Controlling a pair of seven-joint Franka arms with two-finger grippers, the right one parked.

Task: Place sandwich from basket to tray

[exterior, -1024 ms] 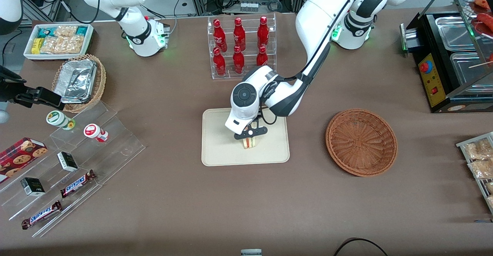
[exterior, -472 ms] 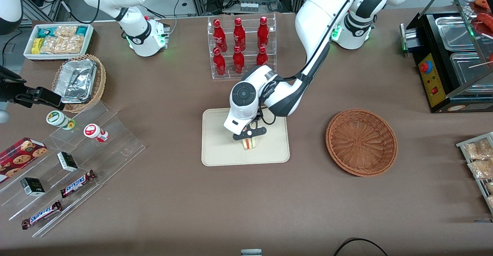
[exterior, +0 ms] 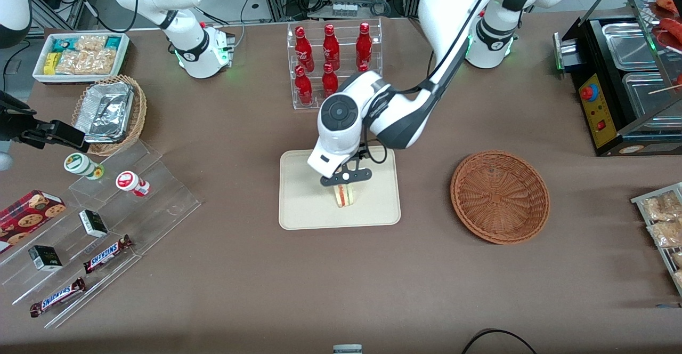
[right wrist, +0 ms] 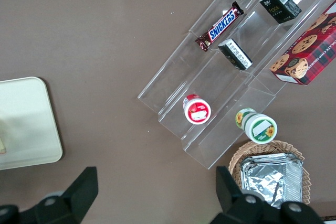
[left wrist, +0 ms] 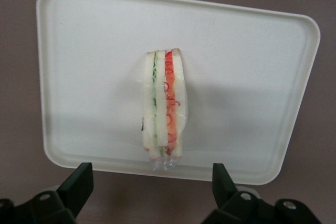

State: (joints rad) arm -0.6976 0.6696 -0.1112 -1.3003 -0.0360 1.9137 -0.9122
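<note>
My gripper [exterior: 345,179] hangs spread and empty directly above the sandwich [exterior: 344,196] — no contact. Sandwich stands on edge on the tray [exterior: 303,204], layers upright, long axis crossing the line between my fingers [left wrist: 79,184]; basket [exterior: 500,196] empty — retreat looks straight up

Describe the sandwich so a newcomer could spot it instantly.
Find the cream tray mid-table, nearer the front camera than the rack of red bottles. The sandwich stands on it, directly below the open hand. It is the only item on the tray: a wedge of pale bread with red and green filling stripes; the brown basket beside the tray holds nothing.
</note>
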